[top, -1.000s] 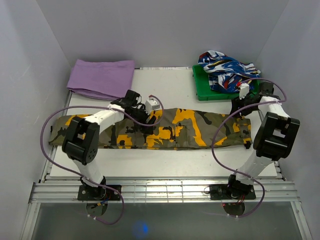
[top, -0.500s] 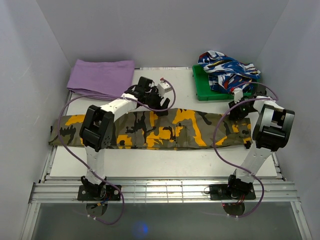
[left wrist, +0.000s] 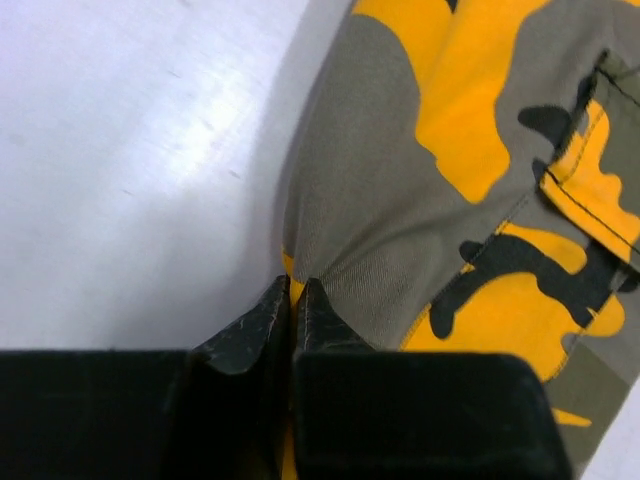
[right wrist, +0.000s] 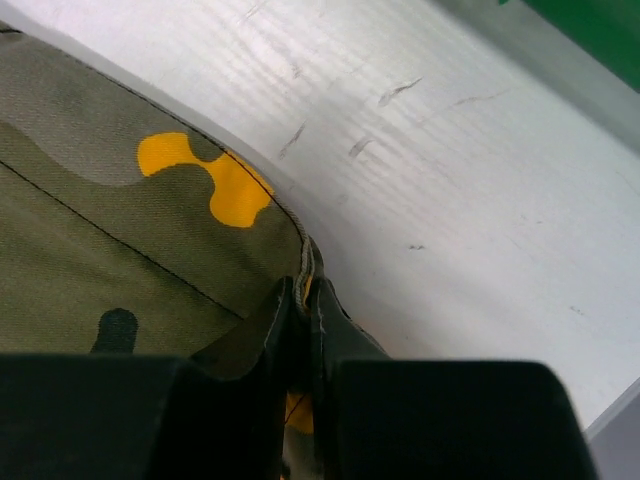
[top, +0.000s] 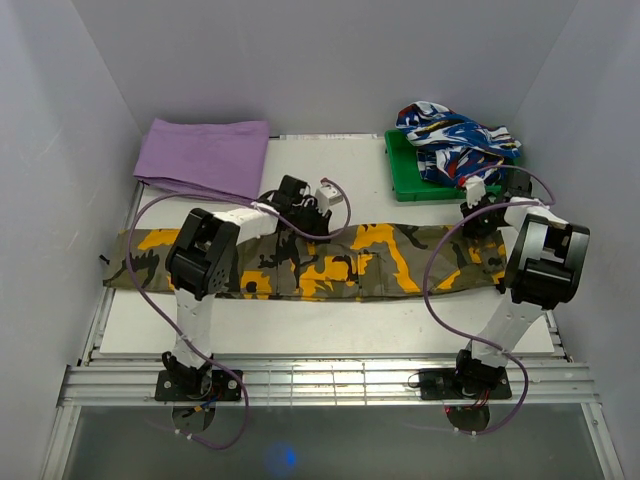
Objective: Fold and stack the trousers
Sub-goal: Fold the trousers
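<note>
The camouflage trousers (top: 340, 262) lie stretched in a long band across the table from left to right. My left gripper (top: 312, 222) sits at their far edge near the middle, shut on that edge of the trousers (left wrist: 380, 230), with cloth pinched between the black fingertips (left wrist: 318, 310). At the far right corner of the band, my right gripper (top: 478, 222) is shut on the hem of the trousers (right wrist: 150, 250), a seam showing between its fingers (right wrist: 330, 320).
A folded purple cloth (top: 204, 156) lies at the back left. A green tray (top: 412, 180) at the back right holds a blue, white and red garment (top: 455, 135). The table (top: 330, 325) has bare white surface in front of the trousers.
Both grippers have moved to the far edge of the trousers and closed on it. The band has shifted slightly, its left end now lying flatter.
</note>
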### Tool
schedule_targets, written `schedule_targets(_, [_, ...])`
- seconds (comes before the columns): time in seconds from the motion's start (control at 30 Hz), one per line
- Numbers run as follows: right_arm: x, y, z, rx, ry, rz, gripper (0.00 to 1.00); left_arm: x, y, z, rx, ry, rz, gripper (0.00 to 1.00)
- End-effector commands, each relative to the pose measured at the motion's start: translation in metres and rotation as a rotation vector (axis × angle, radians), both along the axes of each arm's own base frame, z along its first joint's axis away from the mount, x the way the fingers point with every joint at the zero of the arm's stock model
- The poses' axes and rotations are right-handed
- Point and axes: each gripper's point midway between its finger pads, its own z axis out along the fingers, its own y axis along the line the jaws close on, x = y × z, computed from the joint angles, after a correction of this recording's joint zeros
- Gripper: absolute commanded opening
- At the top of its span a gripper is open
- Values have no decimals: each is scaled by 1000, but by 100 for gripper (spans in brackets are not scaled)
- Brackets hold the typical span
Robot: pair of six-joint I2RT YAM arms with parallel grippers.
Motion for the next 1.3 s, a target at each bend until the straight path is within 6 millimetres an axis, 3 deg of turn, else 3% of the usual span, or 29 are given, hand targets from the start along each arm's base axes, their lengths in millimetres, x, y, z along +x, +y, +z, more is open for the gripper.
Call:
schedule_targets(0.0, [-21, -27, -1, -162, 6, 23, 8, -49, 21, -11, 81, 54, 18, 12])
schedule_targets(0.03, [-25, -26, -1, -167, 9, 34, 8, -51, 18, 7, 55, -4, 15, 10])
schedule_targets(0.1, [-38, -20, 3, -152, 43, 69, 8, -72, 18, 4, 80, -48, 7, 8])
schedule_targets(0.13, [-43, -15, 5, -137, 57, 89, 8, -76, 15, 19, 69, -103, 4, 8])
schedule_targets(0.17, [-47, -13, 8, -132, 72, 97, 8, -85, 9, 21, 78, -137, -12, 9])
schedule_targets(0.2, [-43, -13, 17, -132, 65, 99, 12, -89, 16, 15, 118, -168, 4, 9])
schedule_targets(0.23, [-48, -8, 21, -107, 95, 98, 31, -88, 14, 19, 125, -215, 0, 14])
schedule_targets(0.27, [-47, -7, 27, -93, 95, 89, 43, -92, 9, 26, 127, -257, -12, 19])
schedule_targets(0.3, [-35, -6, 46, -86, 52, 81, 55, -89, 15, 22, 162, -296, 14, 25])
schedule_targets(0.33, [-35, 3, 57, -29, 48, 73, 68, -90, 12, 24, 172, -336, -3, 29])
schedule_targets(0.37, [-31, 10, 68, 4, 30, 75, 72, -86, 12, 26, 176, -370, 0, 30])
schedule_targets(0.43, [-20, 37, 103, 111, -45, 113, 74, -78, 15, 27, 192, -438, 24, 32])
schedule_targets(0.5, [-23, 61, 121, 183, -56, 159, 74, -75, 14, 29, 203, -487, 9, 41])
schedule_targets(0.57, [-24, 98, 133, 252, -65, 243, 74, -67, 13, 34, 211, -523, 20, 51])
schedule_targets(0.6, [-23, 109, 133, 267, -62, 271, 74, -65, 13, 37, 214, -535, 21, 62])
schedule_targets(0.63, [-25, 133, 132, 290, -51, 329, 74, -64, 13, 40, 211, -545, 21, 67])
schedule_targets(0.7, [-20, 155, 125, 322, -18, 353, 74, -64, 12, 53, 183, -555, 35, 80])
schedule_targets(0.77, [-17, 190, 127, 360, 3, 414, 73, -64, 8, 79, 136, -563, 57, 90])
schedule_targets(0.8, [-16, 200, 115, 388, 61, 408, 73, -65, 7, 86, 125, -548, 67, 98])
schedule_targets(0.83, [-18, 218, 113, 414, 85, 439, 72, -72, 10, 90, 125, -502, 79, 98])
schedule_targets(1.0, [-11, 265, 89, 475, 180, 478, 71, -86, 16, 128, 18, -399, 112, 98])
schedule_targets(1.07, [-14, 273, 79, 479, 222, 493, 66, -85, 26, 150, -59, -366, 173, 98])
schedule_targets(1.27, [-42, 287, 46, 462, 365, 549, 54, -79, 50, 191, -251, -273, 263, 98])
